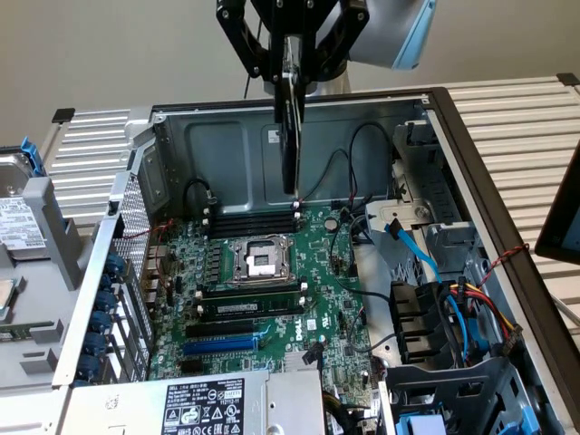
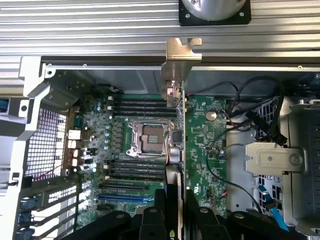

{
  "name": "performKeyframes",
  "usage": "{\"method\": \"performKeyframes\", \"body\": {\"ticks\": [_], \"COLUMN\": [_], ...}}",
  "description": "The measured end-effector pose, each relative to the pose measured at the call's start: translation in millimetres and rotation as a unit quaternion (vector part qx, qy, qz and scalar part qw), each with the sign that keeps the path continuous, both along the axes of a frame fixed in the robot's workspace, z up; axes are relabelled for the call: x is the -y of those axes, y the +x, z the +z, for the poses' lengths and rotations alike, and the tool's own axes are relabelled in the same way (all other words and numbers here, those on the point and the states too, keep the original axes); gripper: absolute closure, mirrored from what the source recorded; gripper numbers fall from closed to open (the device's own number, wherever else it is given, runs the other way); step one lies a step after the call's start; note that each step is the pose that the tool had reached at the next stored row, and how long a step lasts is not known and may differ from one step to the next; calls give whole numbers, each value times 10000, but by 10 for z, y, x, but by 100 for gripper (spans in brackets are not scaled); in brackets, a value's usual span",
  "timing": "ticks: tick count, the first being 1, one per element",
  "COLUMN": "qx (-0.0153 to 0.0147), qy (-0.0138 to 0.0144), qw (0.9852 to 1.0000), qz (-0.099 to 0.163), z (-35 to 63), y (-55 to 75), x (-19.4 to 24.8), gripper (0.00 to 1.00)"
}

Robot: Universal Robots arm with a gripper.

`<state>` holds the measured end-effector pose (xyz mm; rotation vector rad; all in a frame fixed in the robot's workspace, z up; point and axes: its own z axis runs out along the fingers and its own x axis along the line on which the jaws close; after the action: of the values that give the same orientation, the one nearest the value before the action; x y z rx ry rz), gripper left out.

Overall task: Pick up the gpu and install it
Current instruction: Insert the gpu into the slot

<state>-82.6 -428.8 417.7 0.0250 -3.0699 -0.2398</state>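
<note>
The gpu (image 1: 290, 118) hangs edge-on and upright above the open computer case, over the far part of the green motherboard (image 1: 313, 263). My gripper (image 1: 292, 56) is shut on its upper end, one black finger on each side. In the wrist view the gpu (image 2: 181, 135) runs away from my gripper (image 2: 172, 216), showing its green card edge and its silver end bracket (image 2: 178, 62) at the far end. It is held clear of the board and touches no slot. A blue expansion slot (image 1: 220, 345) lies on the near part of the board, the same blue slot (image 2: 122, 197) in the wrist view.
The CPU socket (image 1: 258, 260) sits mid-board with black memory sticks (image 1: 254, 217) beyond it. Loose cables (image 1: 453, 294) and a drive cage (image 1: 444, 362) fill the case at the exterior view's right. A power supply (image 1: 208, 403) sits at the near edge. The case's slotted rear wall (image 1: 122, 299) stands at the exterior view's left.
</note>
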Motion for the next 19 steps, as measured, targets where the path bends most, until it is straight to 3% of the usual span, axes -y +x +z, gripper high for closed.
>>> {"method": "performKeyframes", "body": {"ticks": [5,10,14,19], "qx": [0,32,47,53], "qy": [0,-1,5,38], "qw": [9990,9959,9919,9851], "qz": [447,903,1266,1719], "z": [-17,-32,-43,-55], "y": [0,0,0,0], "x": [0,0,0,-1], "gripper": [73,73,73,73]}}
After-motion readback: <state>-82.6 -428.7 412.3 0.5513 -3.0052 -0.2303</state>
